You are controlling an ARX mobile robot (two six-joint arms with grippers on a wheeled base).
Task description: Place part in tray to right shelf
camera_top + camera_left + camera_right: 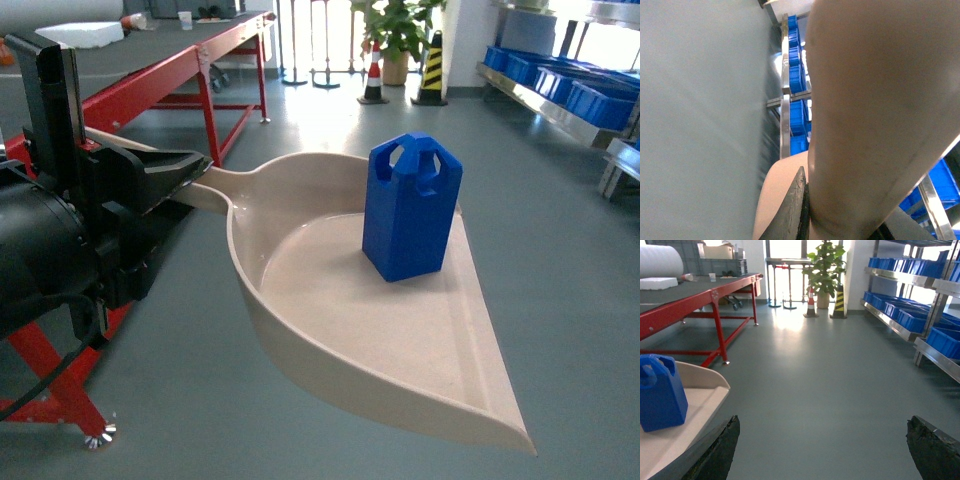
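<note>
Carrying stage: left gripper (165, 175) clamped on tray (300, 310) handle, part (410, 205) upright inside. Right gripper (822, 450) wide open, empty. Keep tray level approaching right shelf (560, 105), lest the part tip.

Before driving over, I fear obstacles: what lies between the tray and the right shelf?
Only bare grey floor separates tray from right shelf, seen in head view.

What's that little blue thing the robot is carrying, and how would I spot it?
Find the big beige scoop-shaped tray that the left gripper holds out over the grey floor by its handle. Standing upright in it is the part, a small bright blue block shaped like a jerrycan with a looped handle, unlike the open blue crates on the shelf.
</note>
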